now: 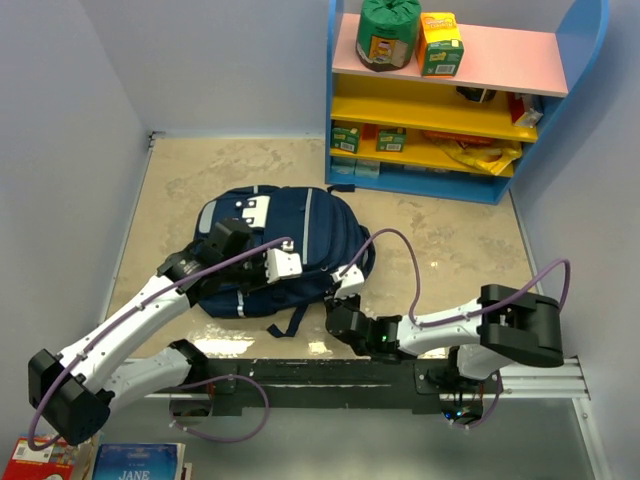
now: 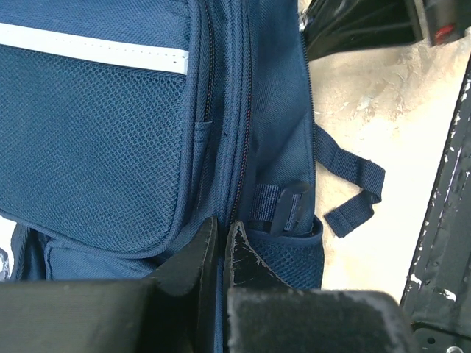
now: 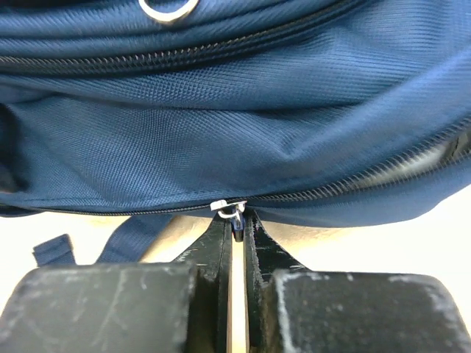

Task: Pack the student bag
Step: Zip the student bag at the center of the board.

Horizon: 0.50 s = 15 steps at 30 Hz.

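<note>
The student bag (image 1: 290,225), a navy backpack with white patches, lies flat on the table in front of both arms. My left gripper (image 1: 285,265) reaches over its near side. In the left wrist view this gripper (image 2: 221,232) is shut on a fold of the student bag's fabric (image 2: 110,132) beside a zipper line and a mesh side pocket (image 2: 294,257). My right gripper (image 1: 350,280) is at the bag's right edge. Seen from the right wrist, that gripper (image 3: 237,220) is shut on a small metal zipper pull (image 3: 234,209) at the lower seam of the student bag (image 3: 221,125).
A blue shelf unit (image 1: 450,100) with pink and yellow boards stands at the back right, holding boxes and packets. Books (image 1: 135,462) lie off the table at the near left. A loose strap (image 2: 353,191) trails on the table toward the black base rail (image 1: 400,370).
</note>
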Motion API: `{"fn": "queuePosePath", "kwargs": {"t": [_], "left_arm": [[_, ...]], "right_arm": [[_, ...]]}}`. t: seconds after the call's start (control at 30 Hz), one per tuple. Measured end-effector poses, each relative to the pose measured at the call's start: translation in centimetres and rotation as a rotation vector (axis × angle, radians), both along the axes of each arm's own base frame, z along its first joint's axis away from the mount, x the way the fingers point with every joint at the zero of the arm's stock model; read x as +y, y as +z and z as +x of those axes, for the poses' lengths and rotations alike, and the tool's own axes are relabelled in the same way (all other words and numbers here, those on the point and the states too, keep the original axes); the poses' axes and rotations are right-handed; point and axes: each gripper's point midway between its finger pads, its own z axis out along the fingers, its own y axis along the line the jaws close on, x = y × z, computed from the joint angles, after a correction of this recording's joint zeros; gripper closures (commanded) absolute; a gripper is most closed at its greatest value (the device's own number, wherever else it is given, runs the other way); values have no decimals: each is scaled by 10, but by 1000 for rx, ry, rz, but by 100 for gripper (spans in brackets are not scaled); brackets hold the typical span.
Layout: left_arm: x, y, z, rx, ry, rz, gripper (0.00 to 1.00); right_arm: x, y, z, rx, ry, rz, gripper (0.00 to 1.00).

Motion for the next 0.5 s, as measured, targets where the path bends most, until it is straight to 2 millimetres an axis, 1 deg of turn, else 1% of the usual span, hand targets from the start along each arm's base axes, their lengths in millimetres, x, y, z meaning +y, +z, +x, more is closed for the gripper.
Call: {"fn": "queuePosePath", "kwargs": {"t": [0.2,0.33,0.4,0.5], "left_arm": [[-1,-3,1,11,-1,7,100],[-3,-5,0,19,-11,7,100],[-5,-5,-2,20,-21,3,100],[-6,-5,-3,13,-43,5,100]], "right_arm": [[-4,13,-6,36,-1,68,100],[-17,16,-11,76,-13,125,100],[-26,18,-8,99,-36,151,100],[-42,20,3,130,-85,185,100]]}}
